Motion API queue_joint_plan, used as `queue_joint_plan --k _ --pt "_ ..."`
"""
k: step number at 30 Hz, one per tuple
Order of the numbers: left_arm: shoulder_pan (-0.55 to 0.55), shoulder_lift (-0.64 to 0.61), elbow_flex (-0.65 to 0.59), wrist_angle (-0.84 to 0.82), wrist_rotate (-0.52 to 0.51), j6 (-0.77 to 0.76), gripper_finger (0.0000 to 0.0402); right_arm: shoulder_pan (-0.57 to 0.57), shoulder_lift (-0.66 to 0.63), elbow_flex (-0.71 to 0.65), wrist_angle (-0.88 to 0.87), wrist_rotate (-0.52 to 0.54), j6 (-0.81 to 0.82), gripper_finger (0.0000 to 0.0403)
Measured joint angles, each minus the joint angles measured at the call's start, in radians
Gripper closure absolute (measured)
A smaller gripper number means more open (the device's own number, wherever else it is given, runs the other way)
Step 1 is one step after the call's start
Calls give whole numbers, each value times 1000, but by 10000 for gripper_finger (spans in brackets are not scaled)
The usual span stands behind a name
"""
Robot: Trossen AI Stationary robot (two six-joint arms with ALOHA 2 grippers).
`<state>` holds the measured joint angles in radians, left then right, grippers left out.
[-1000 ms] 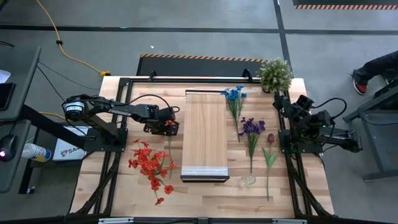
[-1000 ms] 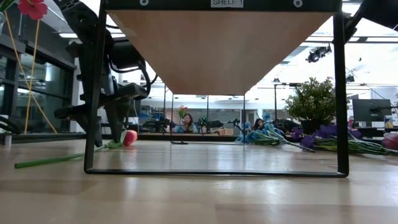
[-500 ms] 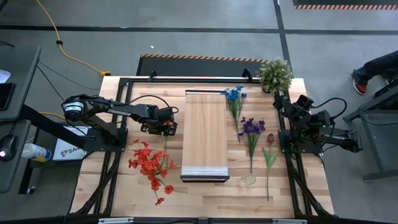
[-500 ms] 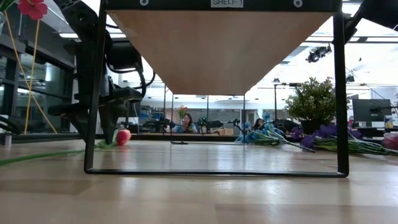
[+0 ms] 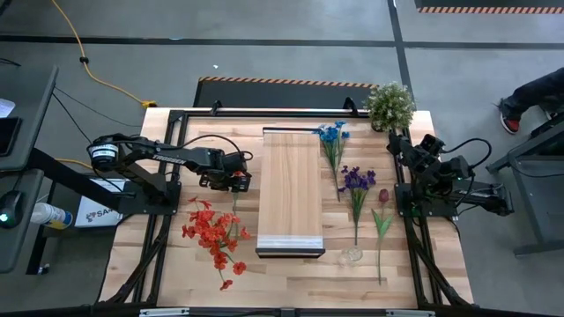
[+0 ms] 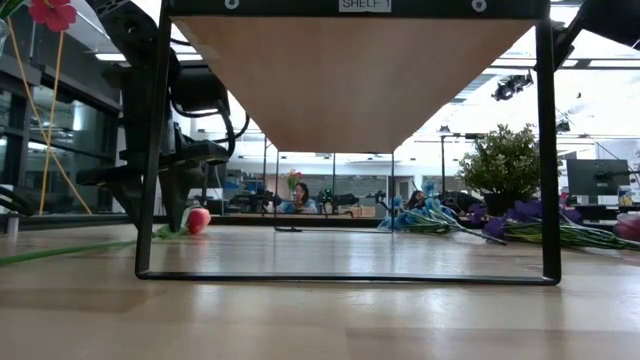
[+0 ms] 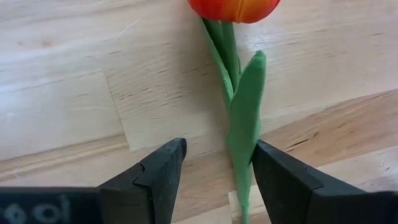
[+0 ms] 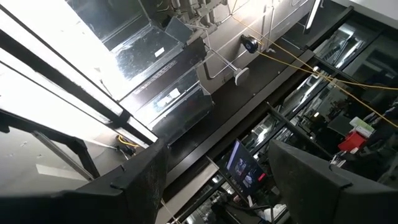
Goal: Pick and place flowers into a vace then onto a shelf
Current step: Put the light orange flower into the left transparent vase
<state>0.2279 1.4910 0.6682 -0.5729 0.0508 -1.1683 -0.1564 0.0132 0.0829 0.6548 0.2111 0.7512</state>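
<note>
Left wrist view shows the left tool (image 7: pixel 214 171) open to a moderate gap above the table (image 7: pixel 74 74), one finger touching the green leaf of the orange tulip (image 7: pixel 233 7), nothing clamped. High view places this tool (image 5: pixel 234 182) beside the shelf (image 5: pixel 291 189), with the blue and purple flowers (image 5: pixel 356 180) on the far side. Low view alone shows the label "SHELF 1" (image 6: pixel 364 5). The right tool (image 8: pixel 217 180), parked at the table edge, is spread wide and empty.

A robotics lab: taped concrete floor (image 5: pixel 264 53), monitors (image 6: pixel 590 180) and seated people (image 6: pixel 300 197) behind the table (image 5: pixel 291 269)
</note>
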Motion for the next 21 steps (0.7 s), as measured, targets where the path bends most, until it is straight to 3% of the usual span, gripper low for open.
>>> queue_joint_plan --k 5,18,21 --pt "0 0 0 -4 -7 -14 193 0 0 0 0 0 0 136" --pt "1 1 -5 -24 -41 -41 370 0 0 0 0 0 0 136" --pt "1 1 -5 -21 -43 -43 373 0 0 0 0 0 0 135"
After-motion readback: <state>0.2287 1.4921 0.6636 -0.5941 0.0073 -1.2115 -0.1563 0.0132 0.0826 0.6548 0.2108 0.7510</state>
